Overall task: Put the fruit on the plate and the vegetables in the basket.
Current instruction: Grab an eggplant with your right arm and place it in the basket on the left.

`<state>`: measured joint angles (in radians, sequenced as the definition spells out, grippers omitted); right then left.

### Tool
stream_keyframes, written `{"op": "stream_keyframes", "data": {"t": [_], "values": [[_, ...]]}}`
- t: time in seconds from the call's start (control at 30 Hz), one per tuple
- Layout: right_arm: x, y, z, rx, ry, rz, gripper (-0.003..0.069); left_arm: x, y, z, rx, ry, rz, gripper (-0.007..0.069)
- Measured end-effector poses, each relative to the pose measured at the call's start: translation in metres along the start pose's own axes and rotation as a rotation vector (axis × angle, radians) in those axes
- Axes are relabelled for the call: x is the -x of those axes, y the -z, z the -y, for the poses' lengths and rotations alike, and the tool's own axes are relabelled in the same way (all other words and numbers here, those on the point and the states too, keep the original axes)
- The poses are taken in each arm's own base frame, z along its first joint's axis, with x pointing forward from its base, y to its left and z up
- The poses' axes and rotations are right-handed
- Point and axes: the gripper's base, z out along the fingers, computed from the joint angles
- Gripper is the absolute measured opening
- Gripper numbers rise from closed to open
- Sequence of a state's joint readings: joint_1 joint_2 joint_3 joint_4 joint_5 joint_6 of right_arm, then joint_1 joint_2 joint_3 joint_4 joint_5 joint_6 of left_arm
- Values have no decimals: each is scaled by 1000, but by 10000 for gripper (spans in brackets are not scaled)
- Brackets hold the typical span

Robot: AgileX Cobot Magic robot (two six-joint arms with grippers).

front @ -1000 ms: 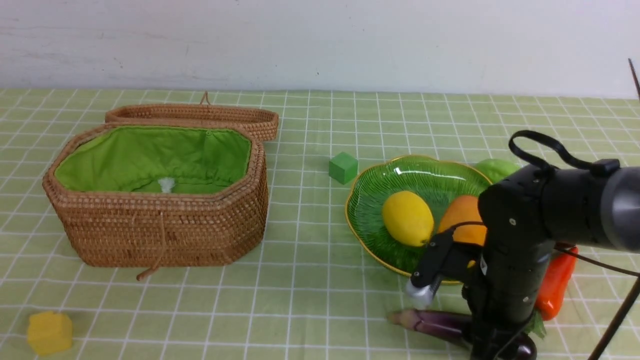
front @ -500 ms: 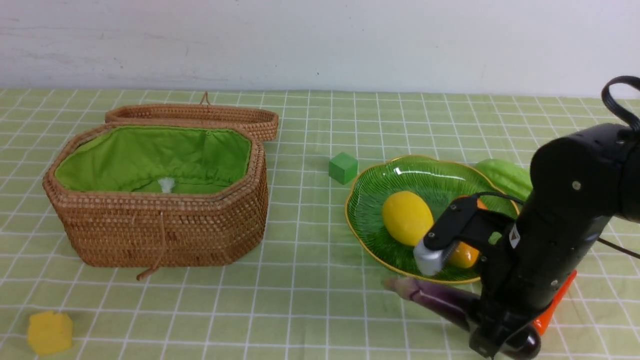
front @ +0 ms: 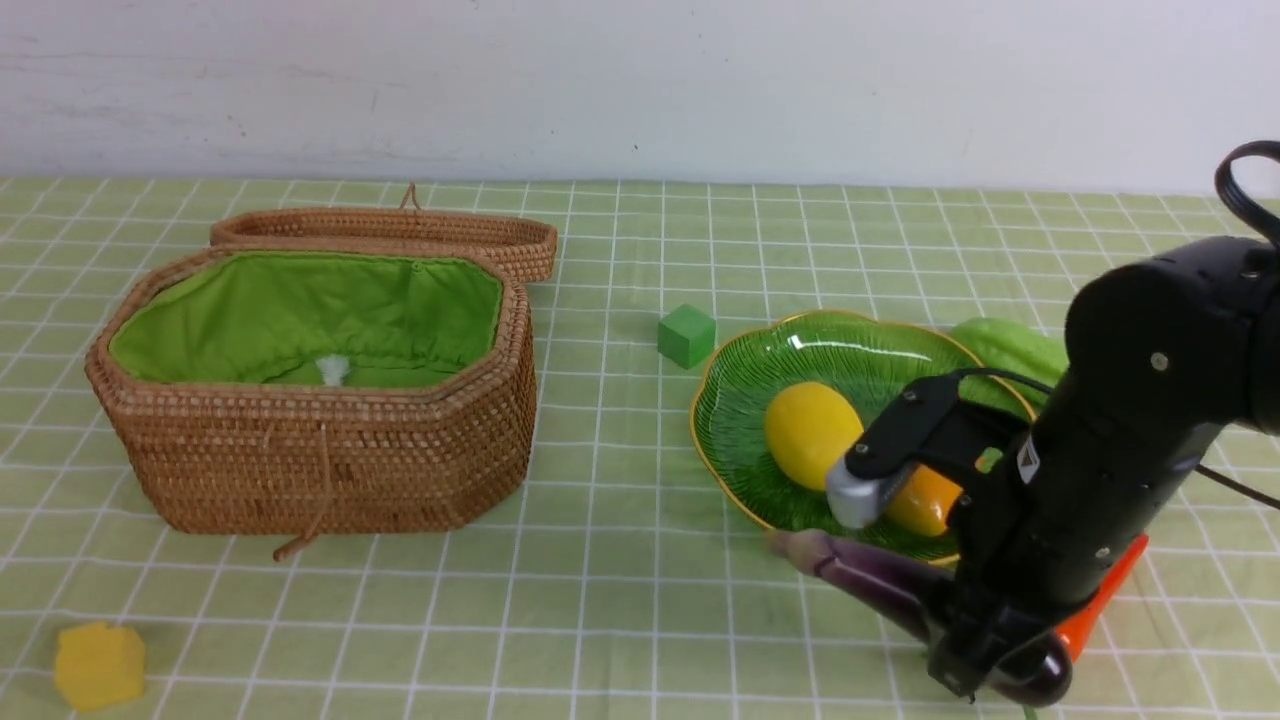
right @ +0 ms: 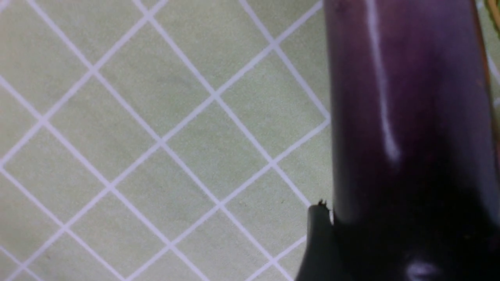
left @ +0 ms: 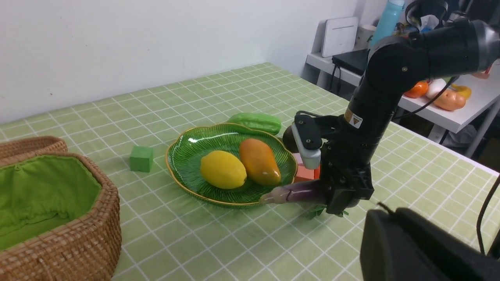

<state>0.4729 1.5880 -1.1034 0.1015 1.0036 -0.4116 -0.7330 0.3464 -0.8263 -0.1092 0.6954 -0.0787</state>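
- Gripping the long dark purple toy eggplant [front: 880,590] at its thick end, the right gripper [front: 985,665] has its jaws part-way apart, pressed on either side of the eggplant.
- Eggplant is tilted: pale tip up and pointing twd the basket side, thick end low nr the front of the table.
- R wrist view: eggplant [right: 406,117] fills one side, w/ a black fingertip [right: 318,234] against it and cloth beneath.
- Left gripper [left: 414,246]: only a black bulk in the corner of the L wrist view; jaws together.
- Eggplant runs just beside the near rim of the wide green leaf-ribbed glass plate [front: 720,400]; can't tell if they touch.
- On the plate, side by side: glossy yellow lemon [front: 812,432] and orange-yellow mango [front: 925,500].
- Orange-red carrot [front: 1100,590] is behind the R arm, mostly hidden.
- Light green ridged gourd [front: 1010,345] lies at the plate's far right rim.
- Brown woven wicker basket [front: 330,460], green fabric lining, lid folded back, stands well apart to the left.
- Surface: pale green checked tablecloth [front: 600,580]. Small green cube [front: 687,335] sits nr the plate, small yellow cube [front: 98,665] at front left.
- Room: white wall [front: 640,80] behind. L wrist view shows a white side shelf [left: 449,113] w/ a blue bottle [left: 386,19].
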Motion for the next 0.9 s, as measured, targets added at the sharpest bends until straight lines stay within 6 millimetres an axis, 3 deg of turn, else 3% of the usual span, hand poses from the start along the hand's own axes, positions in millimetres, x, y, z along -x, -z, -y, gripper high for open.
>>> {"op": "stream_keyframes", "data": {"t": [0.27, 0.43, 0.6, 0.73, 0.9], "values": [[30, 44, -4, 14, -118, 107, 432, -2, 0, -6, 67, 1, -18, 2], [64, 85, -23, 16, -80, 288, 432, -2, 2, -19, 209, 22, -18, 2], [112, 116, -52, 37, 6, 529, 432, 2, 7, -36, 405, 33, 30, 4], [157, 117, -73, 67, 75, 674, 432, 5, 11, -43, 488, 52, 69, 5], [213, 91, -86, 71, 107, 836, 432, 5, 12, -46, 524, 63, 72, 4]]}}
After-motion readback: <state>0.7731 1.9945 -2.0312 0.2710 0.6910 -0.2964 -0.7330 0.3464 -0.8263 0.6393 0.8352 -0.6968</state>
